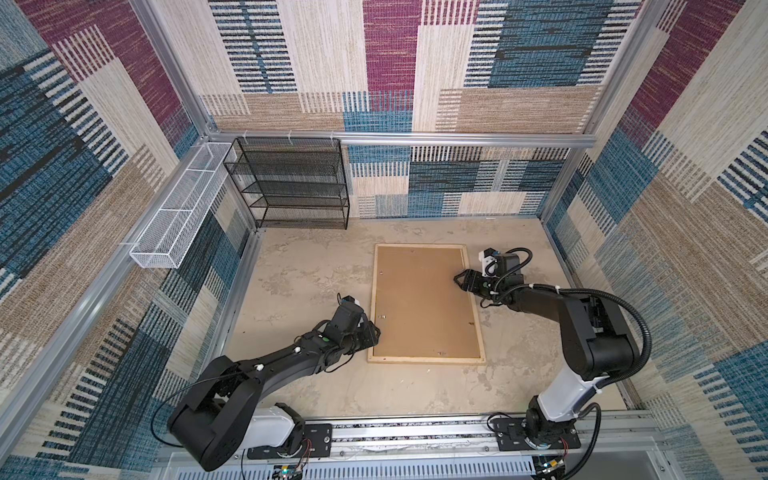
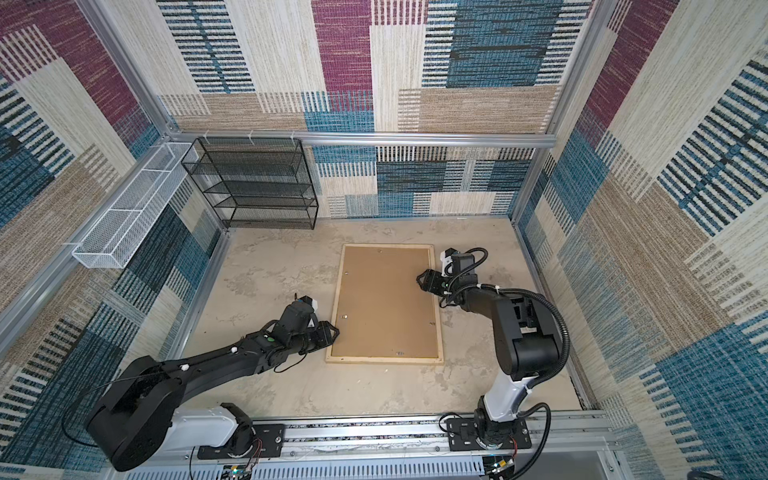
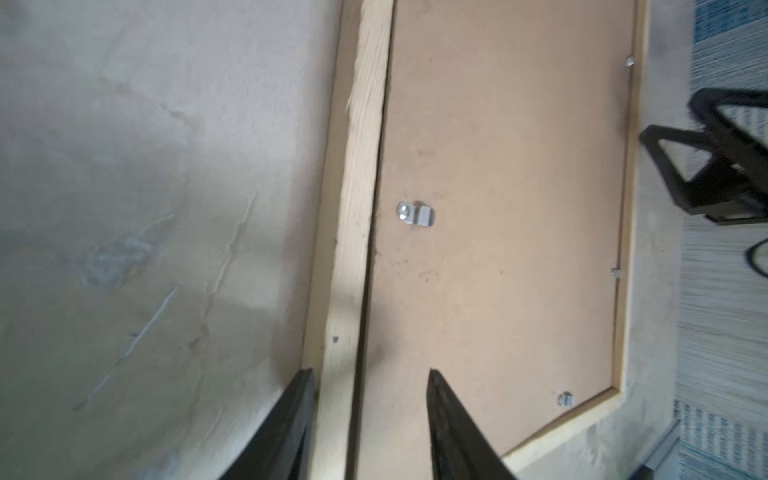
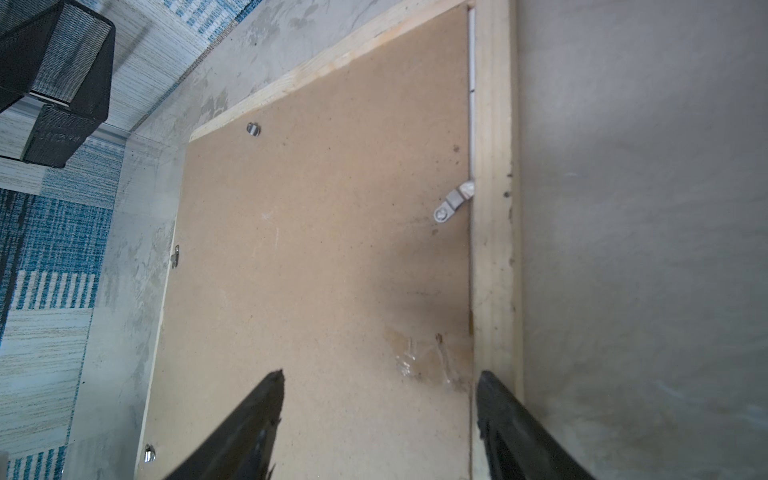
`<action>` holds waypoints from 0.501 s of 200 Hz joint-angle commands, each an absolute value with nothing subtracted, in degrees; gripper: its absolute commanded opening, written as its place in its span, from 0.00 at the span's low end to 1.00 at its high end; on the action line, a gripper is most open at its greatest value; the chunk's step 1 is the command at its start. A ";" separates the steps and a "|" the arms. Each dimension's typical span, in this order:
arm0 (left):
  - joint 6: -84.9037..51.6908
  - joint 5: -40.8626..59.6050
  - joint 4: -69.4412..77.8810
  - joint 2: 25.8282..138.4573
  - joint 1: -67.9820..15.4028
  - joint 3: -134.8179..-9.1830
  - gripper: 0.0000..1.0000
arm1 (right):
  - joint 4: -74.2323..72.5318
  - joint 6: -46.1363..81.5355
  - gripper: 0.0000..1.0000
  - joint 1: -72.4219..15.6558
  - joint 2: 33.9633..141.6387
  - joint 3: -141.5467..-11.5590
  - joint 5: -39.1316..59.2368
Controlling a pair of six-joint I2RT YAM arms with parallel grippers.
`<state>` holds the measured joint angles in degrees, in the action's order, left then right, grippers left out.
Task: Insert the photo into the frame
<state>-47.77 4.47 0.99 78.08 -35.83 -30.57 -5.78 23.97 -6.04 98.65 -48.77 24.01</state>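
The frame lies face down in the middle of the table in both top views, with a brown backing board set inside it. The photo is hidden. My left gripper is open and straddles the frame's left wood strip, one finger outside it and one over the board. My right gripper stands open over the board, by the right strip. A small metal turn clip reaches that strip.
A black mesh shelf stands at the back left against the wall. A white mesh basket hangs on the left rail. More metal clips sit on the board. Patterned walls close in three sides.
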 commanded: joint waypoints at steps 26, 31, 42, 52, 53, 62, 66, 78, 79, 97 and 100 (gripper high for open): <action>-44.32 -0.97 -6.64 84.78 -38.16 -36.10 0.42 | -1.49 23.73 0.75 -6.15 98.96 -48.95 23.04; -44.05 -1.41 -7.10 85.27 -38.43 -36.65 0.42 | -1.51 23.73 0.75 -6.15 99.04 -48.96 23.02; -43.92 -2.46 -8.02 86.40 -38.83 -37.71 0.40 | -1.75 23.82 0.74 -6.15 99.19 -48.89 23.19; -43.86 -2.88 -8.68 87.24 -38.93 -38.42 0.39 | -1.87 23.82 0.74 -6.15 99.29 -48.87 23.29; -43.81 -2.89 -8.69 87.30 -38.93 -38.46 0.39 | -1.86 23.82 0.74 -6.15 99.30 -48.87 23.29; -43.76 -2.94 -8.79 87.61 -38.94 -38.75 0.39 | -1.93 23.74 0.74 -6.15 99.26 -48.87 23.31; -43.80 -2.94 -8.79 87.57 -39.00 -38.84 0.39 | -1.91 23.73 0.74 -6.15 99.29 -48.87 23.30; -43.86 -3.33 -8.78 87.25 -39.06 -38.77 0.39 | -1.86 23.56 0.74 -6.16 99.30 -48.93 22.99; -43.81 -3.34 -8.83 87.22 -39.00 -38.77 0.39 | -1.85 23.56 0.74 -6.16 99.27 -48.94 22.92; -43.53 -4.19 -9.09 86.03 -39.02 -38.59 0.39 | -1.67 23.42 0.74 -6.15 98.97 -48.96 22.12; -43.39 -4.28 -9.07 85.86 -39.03 -38.52 0.39 | -1.67 23.38 0.74 -6.15 98.87 -48.96 21.88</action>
<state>-45.04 -2.70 -4.54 86.83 -39.00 -38.81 -3.77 23.49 -6.22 99.11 -48.90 23.51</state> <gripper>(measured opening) 0.387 0.743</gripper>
